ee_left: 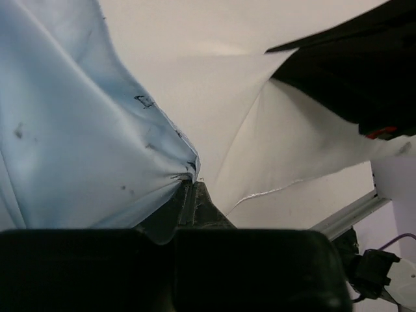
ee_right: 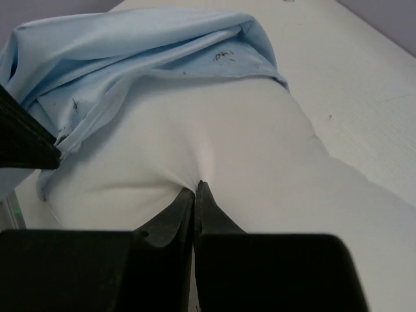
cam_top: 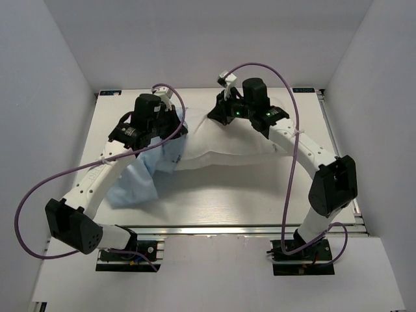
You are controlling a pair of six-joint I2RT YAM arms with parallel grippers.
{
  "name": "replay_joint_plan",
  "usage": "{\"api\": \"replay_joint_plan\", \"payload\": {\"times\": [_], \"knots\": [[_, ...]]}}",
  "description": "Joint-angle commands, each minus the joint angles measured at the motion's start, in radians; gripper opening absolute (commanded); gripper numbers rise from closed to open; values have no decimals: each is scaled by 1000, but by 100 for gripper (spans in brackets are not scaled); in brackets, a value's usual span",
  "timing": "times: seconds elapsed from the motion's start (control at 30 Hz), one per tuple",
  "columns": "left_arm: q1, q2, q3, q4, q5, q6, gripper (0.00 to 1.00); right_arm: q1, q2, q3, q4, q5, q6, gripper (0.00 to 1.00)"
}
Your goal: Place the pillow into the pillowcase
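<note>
Two grippers are engaged with fabric in the upper middle of the top view. The left gripper [ee_left: 188, 185] is closed, its jaws pinched on a bunched edge of the pillowcase [ee_left: 71, 130], and the light-blue cloth is gathered into a tight fold at the fingertips. The right gripper [ee_right: 196, 190] is likewise closed and clamped on a pucker of the pillow [ee_right: 221, 143], whose off-white cover is creased at the jaws. In the top view, the pillow is laid across the middle of the table [cam_top: 227, 201], from the centre towards the upper right. The pillowcase is located at its left end and is draped from the left gripper down to the lower left of the tabletop. In the right wrist view, the mouth of the pillowcase is seen lying over the far end of the pillow.
</note>
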Motion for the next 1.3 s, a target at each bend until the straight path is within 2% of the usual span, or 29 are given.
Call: {"api": "replay_joint_plan", "payload": {"times": [0.0,0.17,0.23,0.27,0.3,0.33,0.4,0.43,0.5,0.53,0.57,0.6,0.67,0.77,0.87,1.0,1.27], "knots": [[-12,-16,-17,81,54,-74,0,44,-115,-63,170,-44,18,0],[-14,-27,-83,144,59,-144,0,115,-156,-273,164,-38,-66,0],[-14,-44,-98,150,21,-152,0,125,-142,-279,127,-63,-115,0],[-15,-52,-111,147,7,-152,0,124,-139,-272,55,-76,-143,0],[-14,-56,-115,129,-5,-152,0,122,-138,-256,27,-86,-216,1],[-14,-67,-121,119,-18,-150,0,119,-150,-252,3,-90,-254,22],[-15,-81,-149,99,-45,-149,0,113,-182,-265,-22,-111,-384,44],[-15,-95,-158,95,-54,-150,0,112,-228,-276,-23,-117,-431,62],[-14,-113,-190,89,-73,-158,3,112,-298,-320,-5,-131,-544,75],[-14,-130,-200,87,-77,-163,8,112,-318,-331,1,-133,-571,82],[-14,-139,-206,87,-85,-169,25,112,-337,-342,6,-128,-589,85],[-14,-148,-213,86,-90,-169,35,112,-361,-350,12,-125,-603,87],[-14,-176,-214,73,-110,-166,52,112,-375,-362,12,-134,-629,89],[-15,-217,-198,47,-130,-152,61,115,-389,-409,13,-154,-649,89],[-14,-263,-189,12,-131,-146,62,145,-406,-492,73,-88,-608,89],[-18,-334,-226,-42,-110,-163,61,233,-403,-546,99,82,-614,89],[-108,-506,-537,-16,-159,-355,59,300,-359,-607,199,218,-684,90]]}}
